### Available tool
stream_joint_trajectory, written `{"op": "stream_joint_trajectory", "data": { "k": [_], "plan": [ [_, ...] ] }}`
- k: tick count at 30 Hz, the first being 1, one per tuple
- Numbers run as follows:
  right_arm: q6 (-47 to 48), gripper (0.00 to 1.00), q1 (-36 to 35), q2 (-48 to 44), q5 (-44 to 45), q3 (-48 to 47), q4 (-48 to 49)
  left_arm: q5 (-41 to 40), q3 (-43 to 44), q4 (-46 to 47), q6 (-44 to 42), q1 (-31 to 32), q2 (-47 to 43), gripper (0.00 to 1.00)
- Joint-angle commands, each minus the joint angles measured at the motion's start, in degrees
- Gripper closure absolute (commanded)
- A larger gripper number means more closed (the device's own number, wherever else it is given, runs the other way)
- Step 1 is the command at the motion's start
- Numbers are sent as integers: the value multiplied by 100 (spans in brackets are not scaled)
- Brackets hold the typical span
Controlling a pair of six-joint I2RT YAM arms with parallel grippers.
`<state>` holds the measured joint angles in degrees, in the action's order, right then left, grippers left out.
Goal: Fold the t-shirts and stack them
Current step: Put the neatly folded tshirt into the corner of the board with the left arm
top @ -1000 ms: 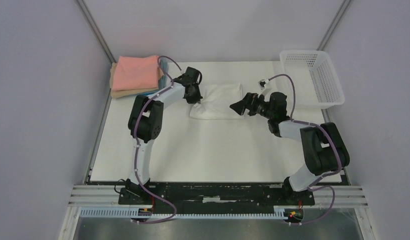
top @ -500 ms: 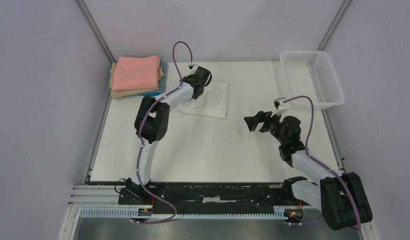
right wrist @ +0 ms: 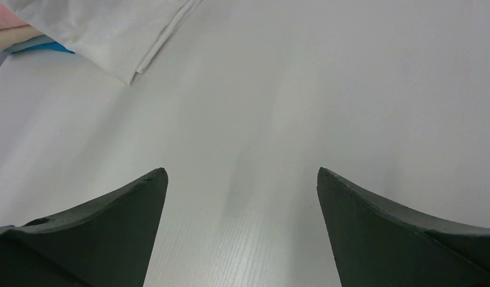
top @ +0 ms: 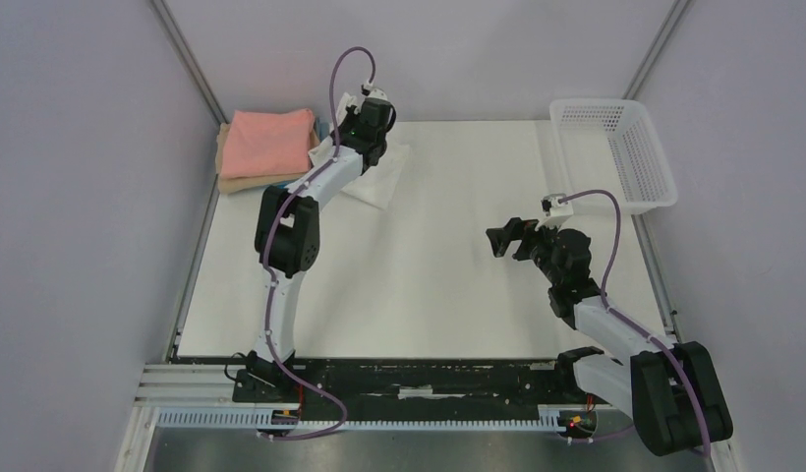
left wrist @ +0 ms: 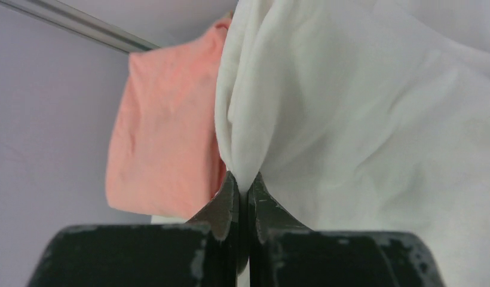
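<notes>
My left gripper [top: 365,133] is shut on the edge of the folded white t-shirt [top: 376,177], which hangs from it at the back left. In the left wrist view the white t-shirt [left wrist: 362,107] is pinched between the jaws of the left gripper [left wrist: 243,182]. The stack with the salmon-pink t-shirt [top: 269,141] on top, also seen in the left wrist view [left wrist: 165,137], lies just left of it, over the tan t-shirt [top: 232,181] and the blue t-shirt [top: 322,129]. My right gripper [top: 504,239] is open and empty over the table, as the right wrist view [right wrist: 241,179] shows.
A white plastic mesh basket [top: 615,153] stands at the back right corner. Grey walls and metal posts close in the table [top: 429,285] on three sides. The white t-shirt's corner shows far off in the right wrist view [right wrist: 111,30].
My left gripper has carried the white t-shirt left and back toward the stack. My right arm has let go, pulled back toward the near right and then stayed nearly still.
</notes>
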<state>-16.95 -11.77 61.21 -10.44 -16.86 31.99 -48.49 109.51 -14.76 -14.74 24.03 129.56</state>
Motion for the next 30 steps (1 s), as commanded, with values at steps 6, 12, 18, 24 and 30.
{"op": "stream_joint_trajectory", "data": {
  "k": [6,12,18,24,30],
  "plan": [
    [148,2,23,58,460,-81,-75,-410,1005,874,-1765,-224,-494,98],
    [149,2,21,148,589,-143,-181,-362,1715,423,-1665,-405,-505,98],
    [137,2,19,231,666,-194,-279,-363,2198,-35,-1375,-551,-626,98],
    [116,2,29,260,692,-220,-325,-281,2656,-630,-940,-836,-677,98],
    [101,2,18,317,712,-256,-369,-104,2768,-926,-565,-1121,-825,98]
  ]
}}
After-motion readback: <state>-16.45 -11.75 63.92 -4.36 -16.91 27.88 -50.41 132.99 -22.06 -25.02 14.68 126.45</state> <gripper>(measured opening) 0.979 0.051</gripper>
